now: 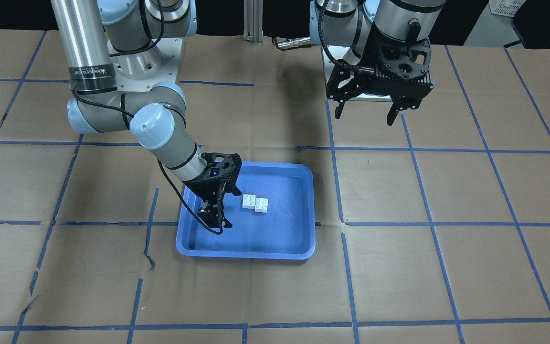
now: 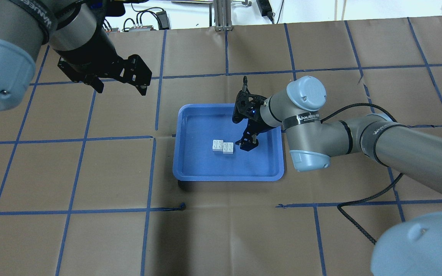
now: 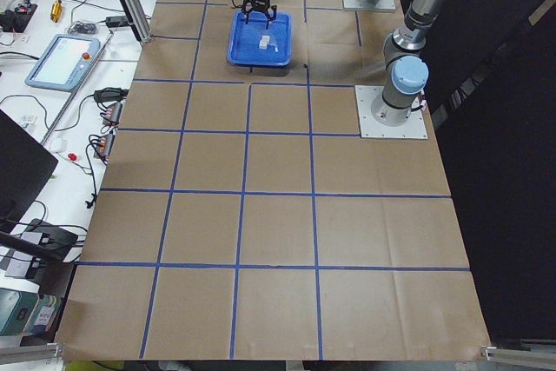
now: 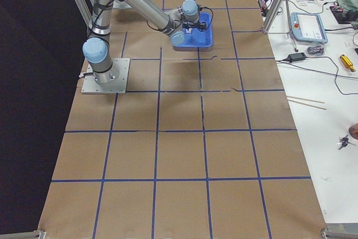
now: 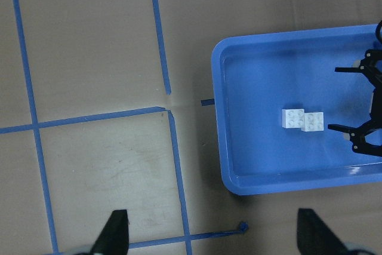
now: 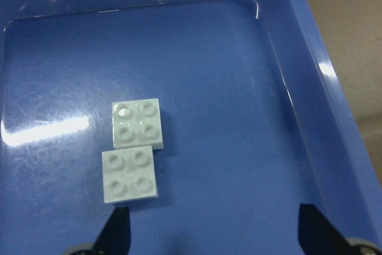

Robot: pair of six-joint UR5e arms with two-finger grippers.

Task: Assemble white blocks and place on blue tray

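Two white blocks (image 1: 255,203) lie side by side in the blue tray (image 1: 246,253), touching and slightly offset, all studs up. They also show in the overhead view (image 2: 223,146), the left wrist view (image 5: 304,119) and the right wrist view (image 6: 133,150). My right gripper (image 1: 227,208) is open and empty, low inside the tray just beside the blocks, not touching them; its fingertips (image 6: 116,231) are to one side of the blocks. My left gripper (image 1: 365,117) is open and empty, raised above the table well away from the tray (image 2: 225,178).
The table is covered in brown paper with a grid of blue tape (image 2: 155,115). The right arm's black cable (image 2: 359,199) loops over the table near its elbow. A teach pendant (image 3: 61,58) and cables lie on the side bench.
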